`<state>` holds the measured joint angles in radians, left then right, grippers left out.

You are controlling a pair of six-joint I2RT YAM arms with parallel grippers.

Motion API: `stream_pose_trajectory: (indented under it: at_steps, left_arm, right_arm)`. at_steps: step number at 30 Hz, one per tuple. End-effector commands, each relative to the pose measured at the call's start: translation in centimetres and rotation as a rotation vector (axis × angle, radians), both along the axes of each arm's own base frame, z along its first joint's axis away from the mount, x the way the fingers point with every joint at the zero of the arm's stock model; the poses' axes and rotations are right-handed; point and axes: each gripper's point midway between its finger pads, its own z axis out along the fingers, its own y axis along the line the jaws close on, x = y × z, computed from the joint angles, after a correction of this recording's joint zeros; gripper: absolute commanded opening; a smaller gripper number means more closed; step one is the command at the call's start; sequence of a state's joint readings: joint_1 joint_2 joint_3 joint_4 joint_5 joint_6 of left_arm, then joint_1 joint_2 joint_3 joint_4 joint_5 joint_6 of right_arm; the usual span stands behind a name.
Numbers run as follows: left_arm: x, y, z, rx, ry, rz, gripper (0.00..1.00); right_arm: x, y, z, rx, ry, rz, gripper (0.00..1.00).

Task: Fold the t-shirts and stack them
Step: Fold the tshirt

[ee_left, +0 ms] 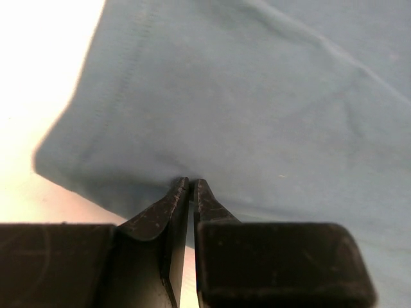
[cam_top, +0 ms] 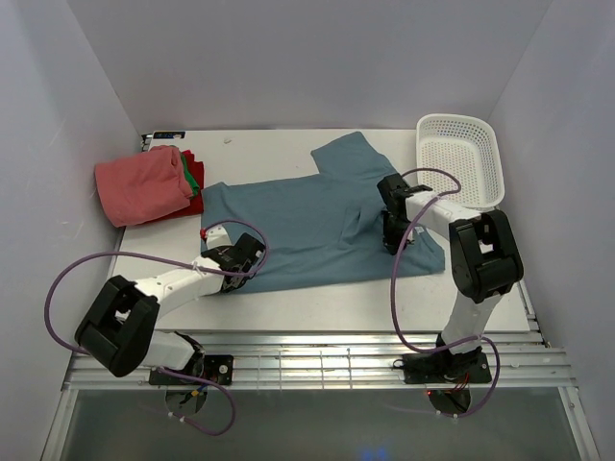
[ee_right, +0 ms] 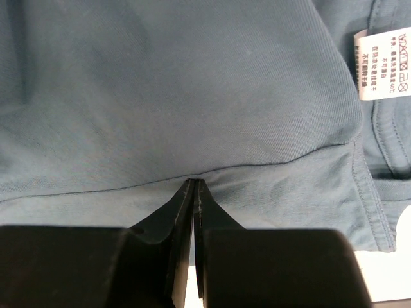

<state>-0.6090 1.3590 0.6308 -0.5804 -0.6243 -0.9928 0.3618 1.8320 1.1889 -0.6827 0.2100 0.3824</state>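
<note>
Teal-blue t-shirt [cam_top: 307, 226] lies spread on counter [cam_top: 384, 303]; left gripper [ee_left: 191, 182] and right gripper [ee_right: 194, 182] each pinch its fabric, jaws closed.

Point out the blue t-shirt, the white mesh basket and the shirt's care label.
blue t-shirt [cam_top: 288, 226]: top view, middle of the body.
white mesh basket [cam_top: 471, 154]: top view, bare mesh floor.
care label [ee_right: 384, 64]: right wrist view, centre of the white tag.

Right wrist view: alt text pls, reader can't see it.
The right gripper, its black fingers closed, pinches a fold of the teal-blue t-shirt that fills the frame. A white care label shows at upper right, a sliver of white table at lower right.
</note>
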Motion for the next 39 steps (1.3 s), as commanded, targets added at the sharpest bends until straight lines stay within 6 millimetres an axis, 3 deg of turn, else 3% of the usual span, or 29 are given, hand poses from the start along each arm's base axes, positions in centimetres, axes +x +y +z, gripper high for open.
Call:
stream_pose_trajectory:
  at_steps: [1, 12, 26, 29, 32, 33, 34, 35, 36, 37, 39]
  left_arm:
    - [-1.5, 1.4, 0.4, 0.012, 0.024, 0.057, 0.19]
    - [-2.0, 1.7, 0.6, 0.019, 0.037, 0.07, 0.18]
    - [-4.1, 3.3, 1.4, 0.032, 0.07, 0.22, 0.17]
    - [-3.7, 3.5, 2.4, 0.034, 0.039, 0.233, 0.16]
    - [-1.8, 3.2, 4.5, 0.039, -0.035, 0.201, 0.16]
    - [0.6, 1.4, 6.2, -0.026, -0.11, 0.172, 0.17]
    - [1.8, 0.4, 7.0, -0.024, -0.116, 0.077, 0.18]
    - [2.7, -1.8, 7.2, -0.085, -0.105, 0.002, 0.2]
    - [5.0, -4.5, 9.0, -0.166, -0.179, -0.061, 0.22]
    - [5.7, -6.1, 9.5, -0.178, -0.183, -0.145, 0.24]
    - [6.8, -11.2, 10.5, -0.238, -0.198, -0.287, 0.26]
  right_arm:
    - [-4.1, -3.3, -2.2, -0.092, 0.143, -0.042, 0.08]
    - [-6.4, -2.0, -1.4, 0.008, 0.138, -0.045, 0.08]
    - [-12.8, -1.3, -1.2, 0.06, 0.163, -0.035, 0.08]
    - [-12.5, -1.2, -0.1, 0.056, 0.134, -0.029, 0.08]
    - [-9.3, -0.6, 3.9, 0.063, 0.014, -0.017, 0.12]
    - [-7.0, 0.2, 6.6, 0.086, -0.068, -0.013, 0.16]
    - [-5.7, 0.6, 7.9, 0.09, -0.108, 0.008, 0.19]
    - [-4.6, 0.9, 9.0, 0.095, -0.14, 0.024, 0.22]
    - [-3.5, 1.2, 9.6, 0.093, -0.152, 0.035, 0.24]
    - [-1.7, 2.0, 11.8, 0.108, -0.203, 0.047, 0.26]
    - [0.1, 2.4, 11.7, 0.08, -0.189, 0.07, 0.27]
